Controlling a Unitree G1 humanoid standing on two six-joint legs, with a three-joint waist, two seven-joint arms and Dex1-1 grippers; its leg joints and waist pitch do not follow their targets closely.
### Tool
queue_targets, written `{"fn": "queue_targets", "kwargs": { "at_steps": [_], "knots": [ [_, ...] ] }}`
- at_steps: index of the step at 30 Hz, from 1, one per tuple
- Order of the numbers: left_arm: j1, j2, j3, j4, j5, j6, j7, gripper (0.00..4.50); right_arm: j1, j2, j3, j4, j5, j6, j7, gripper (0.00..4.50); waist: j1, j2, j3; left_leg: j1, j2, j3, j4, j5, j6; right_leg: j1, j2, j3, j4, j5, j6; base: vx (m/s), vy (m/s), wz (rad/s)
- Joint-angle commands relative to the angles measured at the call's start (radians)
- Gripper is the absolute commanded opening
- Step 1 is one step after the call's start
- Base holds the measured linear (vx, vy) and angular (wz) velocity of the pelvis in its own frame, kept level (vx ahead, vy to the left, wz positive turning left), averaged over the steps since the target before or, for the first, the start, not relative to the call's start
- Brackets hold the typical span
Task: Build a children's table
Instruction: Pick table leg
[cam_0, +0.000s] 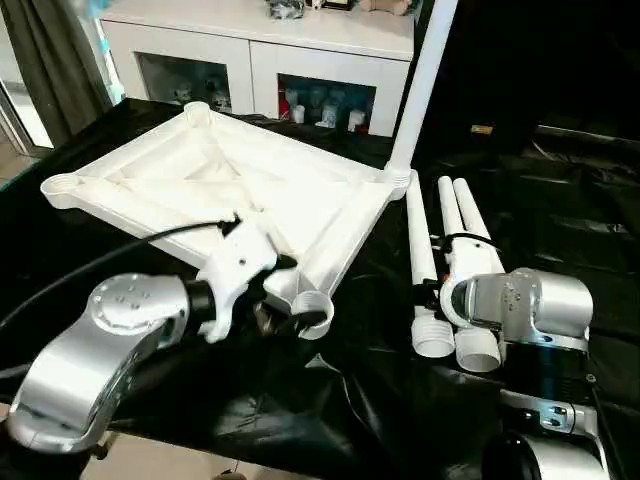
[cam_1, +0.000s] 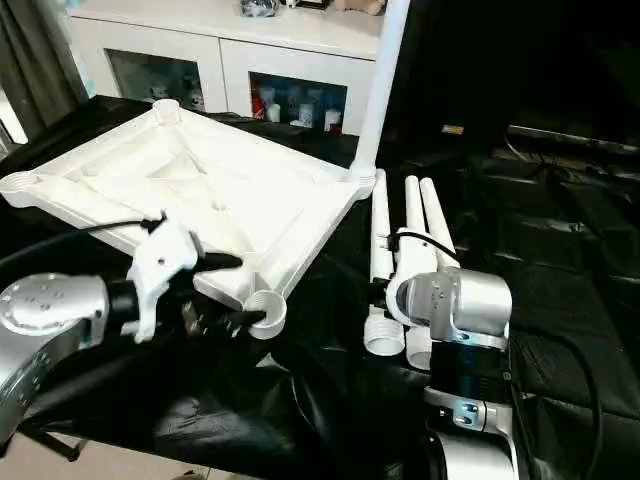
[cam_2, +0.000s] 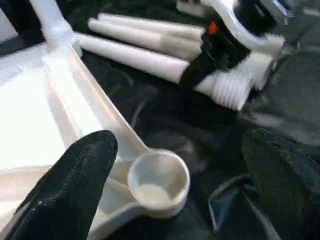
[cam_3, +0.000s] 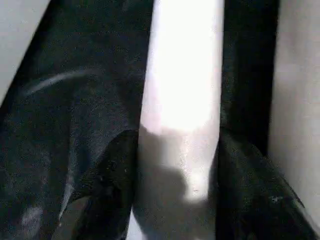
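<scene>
Here the tabletop (cam_0: 215, 185) lies underside up on the black sheeting (cam_0: 560, 210), one leg (cam_0: 425, 75) already standing in its far corner socket. Three loose legs (cam_0: 450, 225) lie side by side just beside the tabletop's right edge, long axes running away from the robot. The right gripper (cam_3: 177, 195) straddles one leg, fingers nearly against it, whether gripping I cannot tell. The left gripper (cam_2: 170, 180), spread wide, brackets the near corner socket (cam_2: 157, 180).
</scene>
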Motion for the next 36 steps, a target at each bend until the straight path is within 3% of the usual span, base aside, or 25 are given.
{"fn": "queue_targets", "kwargs": {
  "at_steps": [1, 2, 4, 8, 9, 10, 12, 15, 16, 17, 19, 23, 25, 27, 36],
  "knots": [
    [-0.025, -0.016, 0.022, 0.027, 0.0, -0.01, 0.029, 4.5, -0.026, 0.005, -0.038, -0.046, 0.003, -0.034, -0.022, 1.98, -0.001, 0.024, -0.063, 0.0, -0.016, 0.011, -0.067, -0.225, -0.078, 0.051, -0.04, 0.041, -0.08, -0.293, -0.061, 0.0, 0.0, 0.0],
    [-0.038, -0.032, 0.032, 0.045, 0.002, -0.016, 0.047, 4.5, -0.031, 0.01, -0.056, -0.061, 0.005, -0.057, -0.032, 1.95, -0.002, 0.021, -0.063, -0.001, -0.017, 0.012, -0.067, -0.224, -0.077, 0.052, -0.039, 0.042, -0.079, -0.294, -0.06, 0.0, 0.0, 0.0],
    [-0.071, -0.074, 0.059, 0.089, -0.001, -0.036, 0.09, 4.5, -0.044, 0.028, -0.109, -0.097, 0.032, -0.132, -0.044, 1.95, -0.001, 0.026, -0.066, 0.0, -0.018, 0.012, -0.064, -0.211, -0.076, 0.052, -0.037, 0.045, -0.077, -0.281, -0.061, 0.0, 0.0, 0.0],
    [-0.102, -0.108, 0.078, 0.128, -0.008, -0.055, 0.123, 4.5, -0.041, 0.027, -0.124, -0.135, 0.056, -0.218, -0.036, 1.91, 0.001, 0.029, -0.067, -0.003, -0.018, 0.012, -0.062, -0.184, -0.067, 0.055, -0.034, 0.048, -0.073, -0.238, -0.068, 0.0, 0.0, 0.0],
    [-0.118, -0.126, 0.086, 0.149, -0.01, -0.064, 0.138, 4.5, -0.027, 0.03, -0.132, -0.166, 0.079, -0.303, -0.016, 1.91, 0.001, 0.029, -0.069, -0.004, -0.018, 0.014, -0.061, -0.175, -0.065, 0.054, -0.034, 0.049, -0.073, -0.226, -0.072, 0.0, 0.0, 0.0],
    [-0.121, -0.129, 0.087, 0.153, -0.01, -0.066, 0.141, 4.5, -0.026, 0.031, -0.134, -0.171, 0.083, -0.317, -0.011, 1.91, 0.001, 0.029, -0.069, -0.003, -0.018, 0.015, -0.06, -0.172, -0.064, 0.054, -0.034, 0.049, -0.072, -0.219, -0.074, 0.0, 0.0, 0.0],
    [-0.133, -0.142, 0.09, 0.168, -0.01, -0.072, 0.153, 4.5, -0.022, 0.041, -0.151, -0.19, 0.101, -0.372, -0.001, 1.91, -0.001, 0.027, -0.071, -0.01, -0.018, 0.013, -0.06, -0.137, -0.055, 0.06, -0.031, 0.05, -0.063, -0.161, -0.089, 0.0, 0.0, 0.0],
    [-0.185, -0.211, 0.118, 0.213, -0.039, -0.08, 0.192, 4.5, -0.029, 0.075, -0.233, -0.227, 0.188, -0.526, 0.039, 1.91, -0.001, 0.018, -0.073, -0.008, -0.018, 0.019, -0.055, -0.148, -0.039, 0.056, -0.034, 0.05, -0.07, -0.205, -0.09, 0.0, 0.0, 0.0],
    [-0.185, -0.211, 0.118, 0.213, -0.039, -0.08, 0.192, 4.5, -0.029, 0.075, -0.233, -0.227, 0.188, -0.526, 0.039, 1.91, 0.001, 0.021, -0.072, -0.009, -0.017, 0.018, -0.056, -0.147, -0.036, 0.056, -0.035, 0.05, -0.068, -0.203, -0.093, 0.0, 0.0, 0.0],
    [-0.226, -0.259, 0.146, 0.243, -0.068, -0.06, 0.223, 4.5, -0.03, 0.074, -0.249, -0.256, 0.241, -0.538, 0.088, 1.91, -0.001, 0.016, -0.068, -0.01, -0.018, 0.019, -0.057, -0.154, -0.03, 0.056, -0.033, 0.049, -0.07, -0.216, -0.091, 0.0, 0.0, 0.0],
    [-0.279, -0.316, 0.184, 0.285, -0.102, -0.035, 0.264, 4.5, -0.029, 0.066, -0.256, -0.297, 0.316, -0.524, 0.166, 1.91, 0.002, 0.019, -0.07, -0.008, -0.018, 0.019, -0.053, -0.154, -0.022, 0.056, -0.033, 0.05, -0.071, -0.209, -0.093, 0.0, 0.0, 0.0],
    [-0.399, -0.438, 0.294, 0.376, -0.212, 0.008, 0.348, 4.5, 0.033, -0.001, -0.209, -0.391, 0.476, -0.458, 0.387, 1.91, 0.008, 0.012, -0.069, -0.017, -0.021, 0.018, -0.05, -0.141, 0.005, 0.065, -0.033, 0.047, -0.077, -0.218, -0.089, 0.0, 0.0, 0.0],
    [-0.421, -0.459, 0.312, 0.391, -0.243, 0.018, 0.352, 4.5, 0.056, -0.023, -0.192, -0.405, 0.511, -0.443, 0.428, 1.91, 0.015, 0.01, -0.07, -0.02, -0.021, 0.019, -0.047, -0.122, 0.014, 0.069, -0.035, 0.047, -0.079, -0.218, -0.09, 0.0, 0.0, 0.0],
    [-0.478, -0.504, 0.336, 0.429, -0.313, 0.054, 0.344, 4.5, 0.1, -0.077, -0.162, -0.428, 0.589, -0.4, 0.52, 1.9, 0.019, 0.001, -0.071, -0.023, -0.023, 0.02, -0.045, -0.106, 0.025, 0.07, -0.035, 0.045, -0.081, -0.237, -0.091, 0.0, 0.0, 0.0],
    [-0.561, -0.602, 0.349, 0.51, -0.387, 0.087, 0.379, 4.5, 0.138, -0.13, -0.085, -0.437, 0.639, -0.391, 0.594, 1.9, 0.027, -0.005, -0.069, -0.024, -0.018, 0.019, -0.046, -0.109, 0.028, 0.063, -0.039, 0.041, -0.095, -0.324, -0.061, 0.0, 0.0, 0.0]
  ]
}}
